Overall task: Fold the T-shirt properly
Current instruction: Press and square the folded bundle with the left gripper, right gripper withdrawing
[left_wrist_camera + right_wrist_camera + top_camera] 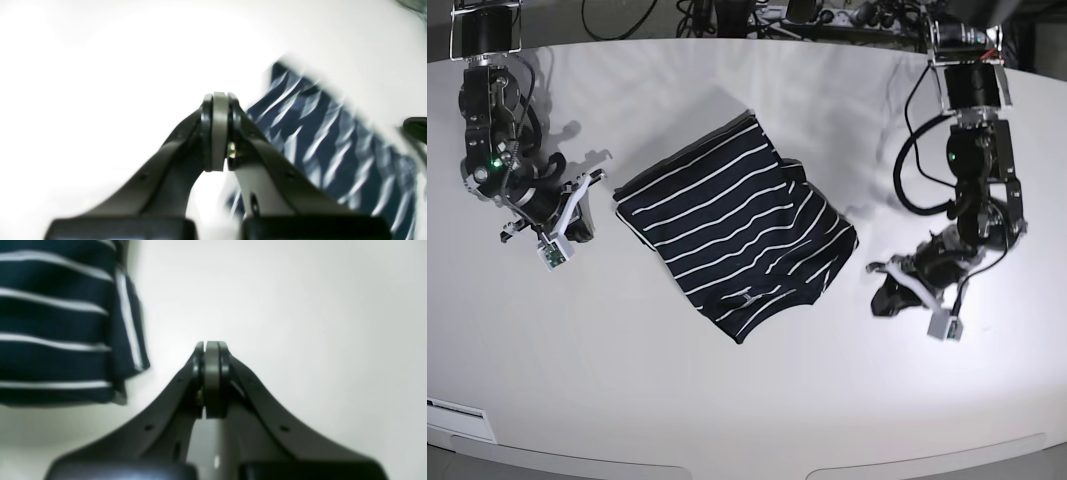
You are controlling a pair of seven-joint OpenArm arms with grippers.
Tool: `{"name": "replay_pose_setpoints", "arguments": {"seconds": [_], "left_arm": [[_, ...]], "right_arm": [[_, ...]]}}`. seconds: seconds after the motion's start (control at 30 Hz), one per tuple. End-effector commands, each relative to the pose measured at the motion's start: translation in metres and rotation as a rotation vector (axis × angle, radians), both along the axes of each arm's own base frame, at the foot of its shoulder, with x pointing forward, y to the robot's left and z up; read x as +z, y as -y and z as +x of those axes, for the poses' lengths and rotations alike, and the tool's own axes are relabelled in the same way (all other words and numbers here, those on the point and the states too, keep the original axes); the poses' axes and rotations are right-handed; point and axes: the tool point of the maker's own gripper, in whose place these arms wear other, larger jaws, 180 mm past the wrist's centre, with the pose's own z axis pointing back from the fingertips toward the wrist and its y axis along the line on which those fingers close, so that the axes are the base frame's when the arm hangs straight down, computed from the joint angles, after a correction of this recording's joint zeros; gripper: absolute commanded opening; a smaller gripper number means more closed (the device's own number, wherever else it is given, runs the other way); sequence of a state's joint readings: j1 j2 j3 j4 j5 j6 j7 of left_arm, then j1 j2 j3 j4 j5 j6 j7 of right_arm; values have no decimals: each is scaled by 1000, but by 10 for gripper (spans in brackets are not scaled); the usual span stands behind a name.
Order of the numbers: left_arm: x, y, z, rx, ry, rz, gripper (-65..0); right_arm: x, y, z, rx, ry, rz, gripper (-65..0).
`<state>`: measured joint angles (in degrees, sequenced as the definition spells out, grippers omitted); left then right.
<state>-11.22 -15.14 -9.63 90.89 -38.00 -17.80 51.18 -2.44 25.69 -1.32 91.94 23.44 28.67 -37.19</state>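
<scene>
The T-shirt (737, 225), dark navy with thin white stripes, lies folded into a rough rectangle in the middle of the white table (747, 400). My left gripper (879, 300) sits just off the shirt's right corner, well above the table. In the left wrist view its fingers (218, 96) are pressed together with nothing between them, and the T-shirt (333, 140) shows blurred to their right. My right gripper (592, 188) is in the air beside the shirt's left corner. In the right wrist view it (211, 345) is shut and empty over bare table, apart from the T-shirt's folded edge (56, 323).
Cables (727, 15) and equipment run along the table's far edge. A white label (457, 410) sits at the front left rim. Both arm columns (972, 90) (487, 60) stand at the back corners.
</scene>
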Motion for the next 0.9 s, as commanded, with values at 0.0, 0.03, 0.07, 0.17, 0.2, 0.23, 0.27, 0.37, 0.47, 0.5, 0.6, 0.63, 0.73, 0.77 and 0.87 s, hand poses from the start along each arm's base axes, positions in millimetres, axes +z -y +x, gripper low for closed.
{"name": "replay_pose_setpoints", "arguments": {"seconds": [0.0, 0.03, 0.07, 0.17, 0.2, 0.23, 0.27, 0.37, 0.47, 0.5, 0.6, 0.63, 0.73, 0.77, 0.87], "left_arm": [[4, -4, -2, 20, 19, -17, -650], [-8, -11, -9, 59, -8, -17, -650], [-17, -18, -15, 104, -30, -19, -650], [-41, -32, -29, 216, -83, -4, -650], [-46, -32, -33, 230, -88, -4, -650], [-51, -30, -36, 237, -88, -2, -650], [-53, -27, -37, 243, -79, -4, -650], [-57, -15, -34, 229, -62, 1, -650], [-65, 3, -24, 175, -77, 12, -650], [-70, 9, -20, 158, -90, 14, -650], [-86, 30, -7, 100, -123, 17, -650], [-90, 36, -2, 86, -131, 16, -650], [-100, 56, 12, 15, -145, 20, -650], [-101, 63, 16, -9, -148, 24, -650], [-99, 79, 28, -66, -126, 37, -650]], "right_arm": [[13, 3, 16, -1, 49, 7, -650], [9, 3, 20, 0, 37, 8, -650], [7, 1, 24, 11, 31, 9, -650], [9, -8, 32, 42, 34, 6, -650], [9, -10, 32, 50, 34, 7, -650], [8, -13, 30, 58, 29, 9, -650], [5, -16, 28, 65, 18, 12, -650], [-1, -21, 20, 68, -35, 41, -650], [-3, -25, 14, 69, -56, 70, -650], [-2, -27, 11, 72, -57, 73, -650], [-2, -35, -4, 98, -58, 77, -650], [-1, -40, -11, 110, -56, 80, -650], [8, -54, -30, 140, -35, 92, -650], [12, -59, -37, 145, -28, 97, -650], [25, -72, -57, 149, -7, 117, -650]]}}
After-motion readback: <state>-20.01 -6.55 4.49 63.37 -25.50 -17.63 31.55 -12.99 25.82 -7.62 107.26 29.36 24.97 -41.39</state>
